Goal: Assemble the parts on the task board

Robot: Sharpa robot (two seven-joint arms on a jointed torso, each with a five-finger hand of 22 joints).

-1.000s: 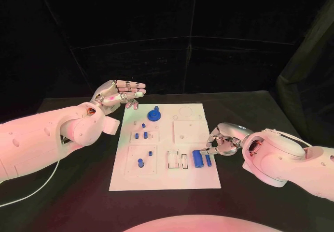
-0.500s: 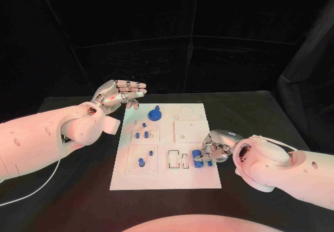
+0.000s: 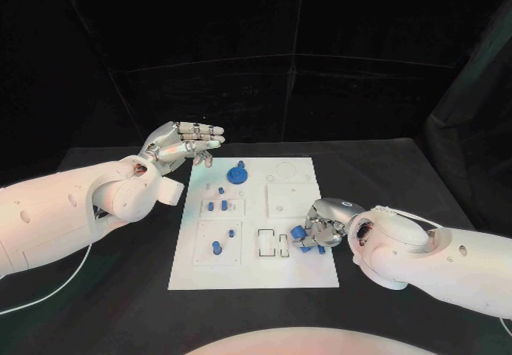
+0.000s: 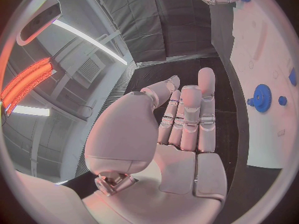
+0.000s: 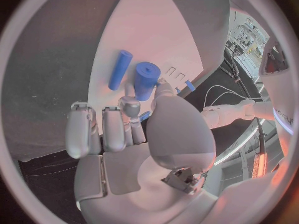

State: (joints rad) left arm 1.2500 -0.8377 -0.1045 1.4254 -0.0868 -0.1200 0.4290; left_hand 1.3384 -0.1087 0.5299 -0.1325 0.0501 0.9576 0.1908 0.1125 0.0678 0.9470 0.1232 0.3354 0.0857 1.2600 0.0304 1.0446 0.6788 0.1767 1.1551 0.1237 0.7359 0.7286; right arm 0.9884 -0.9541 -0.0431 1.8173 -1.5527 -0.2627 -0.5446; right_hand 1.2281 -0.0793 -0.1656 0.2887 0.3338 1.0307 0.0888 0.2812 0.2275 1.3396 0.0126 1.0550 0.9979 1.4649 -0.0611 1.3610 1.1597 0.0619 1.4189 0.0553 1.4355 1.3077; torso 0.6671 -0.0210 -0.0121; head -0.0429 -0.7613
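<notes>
**Picking up the fat blue peg**

The right hand (image 3: pixel 323 228) curls its fingers onto the fat blue peg (image 5: pixel 146 80) near the task board (image 3: pixel 214 277) edge (a thin blue stick (image 5: pixel 120 69) lies beside it). It should squeeze gently, then lift straight. The left hand (image 3: pixel 183 144) waits open, holding nothing.
</notes>
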